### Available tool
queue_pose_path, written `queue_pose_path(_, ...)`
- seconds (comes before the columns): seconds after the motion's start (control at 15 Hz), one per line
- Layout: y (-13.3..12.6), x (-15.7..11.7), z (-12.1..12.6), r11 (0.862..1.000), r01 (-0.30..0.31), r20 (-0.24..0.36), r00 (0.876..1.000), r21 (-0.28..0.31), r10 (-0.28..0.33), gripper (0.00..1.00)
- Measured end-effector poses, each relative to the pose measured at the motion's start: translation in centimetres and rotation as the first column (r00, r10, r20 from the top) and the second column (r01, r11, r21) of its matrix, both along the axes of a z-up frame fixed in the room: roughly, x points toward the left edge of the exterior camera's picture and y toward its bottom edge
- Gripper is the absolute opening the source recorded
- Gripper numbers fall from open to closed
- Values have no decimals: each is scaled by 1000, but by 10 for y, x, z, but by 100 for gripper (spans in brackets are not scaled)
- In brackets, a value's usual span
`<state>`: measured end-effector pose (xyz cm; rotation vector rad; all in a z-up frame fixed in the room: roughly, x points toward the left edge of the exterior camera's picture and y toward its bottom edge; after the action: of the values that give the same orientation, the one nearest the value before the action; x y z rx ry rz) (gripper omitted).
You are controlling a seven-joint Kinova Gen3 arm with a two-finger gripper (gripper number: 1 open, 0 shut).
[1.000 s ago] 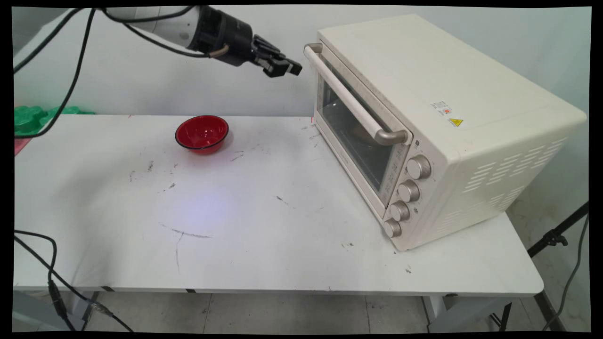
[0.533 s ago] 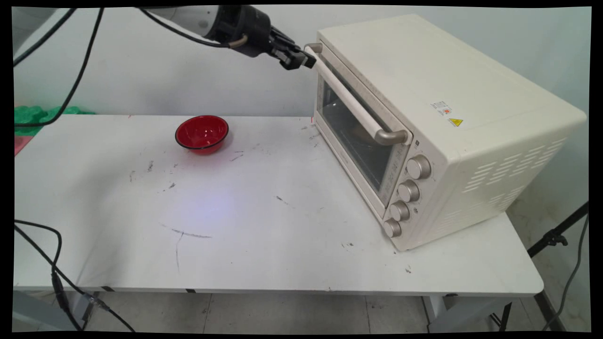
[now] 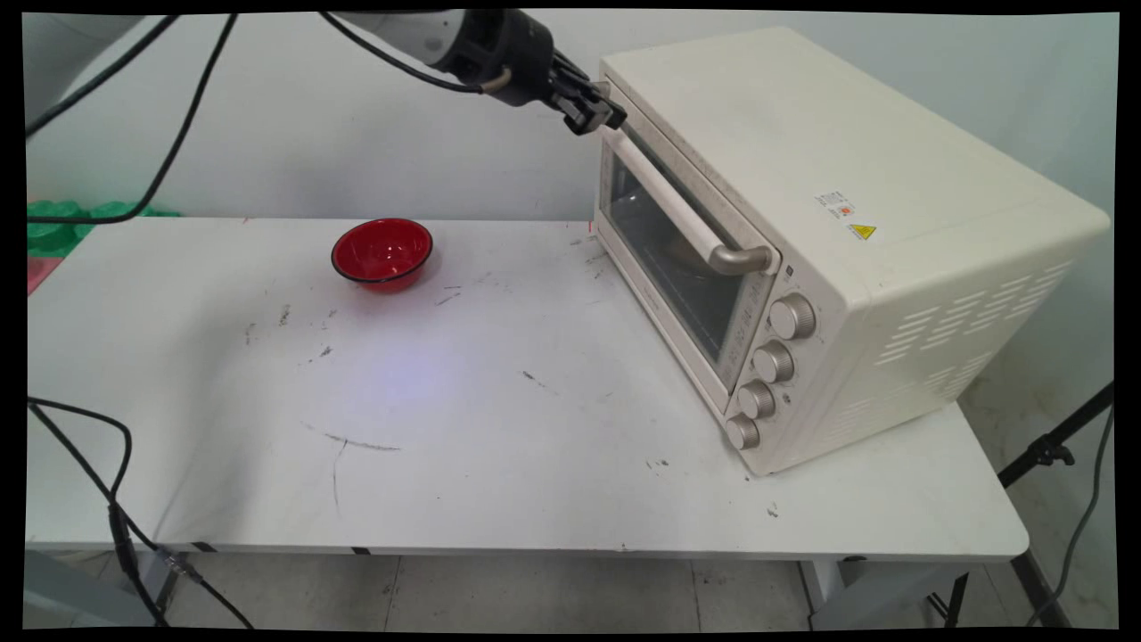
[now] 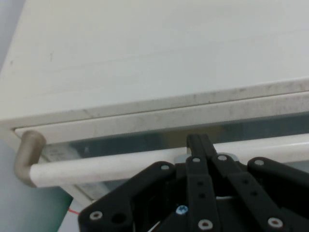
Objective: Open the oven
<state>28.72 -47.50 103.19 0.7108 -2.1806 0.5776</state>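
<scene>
A cream toaster oven (image 3: 802, 160) stands on the right half of the white table (image 3: 499, 428), door closed. Its long white door handle (image 3: 669, 201) runs across the top of the glass. My gripper (image 3: 599, 114) is shut and sits at the far end of that handle, against the door's upper corner. In the hand view the closed fingertips (image 4: 195, 142) reach past the handle bar (image 4: 96, 166) into the gap between the bar and the door's top edge, with nothing held between them. Something brownish shows dimly behind the oven glass. A red bowl (image 3: 382, 252) stands empty, far to the left of the gripper.
Several metal knobs (image 3: 774, 361) line the oven's near front side. A green object (image 3: 53, 218) lies at the table's far left edge. Black cables hang from the arm on the left. A black stand (image 3: 1052, 450) is on the floor at the right.
The gripper has travelled right, rising then dipping slightly, from open air beside the oven to the far end of the door handle. The bowl and the oven have not moved.
</scene>
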Motion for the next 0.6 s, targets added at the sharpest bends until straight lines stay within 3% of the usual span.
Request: queue_pose_path(0.6, -17, -30, -12, 1000, 14, 64, 998, -9, -13, 0)
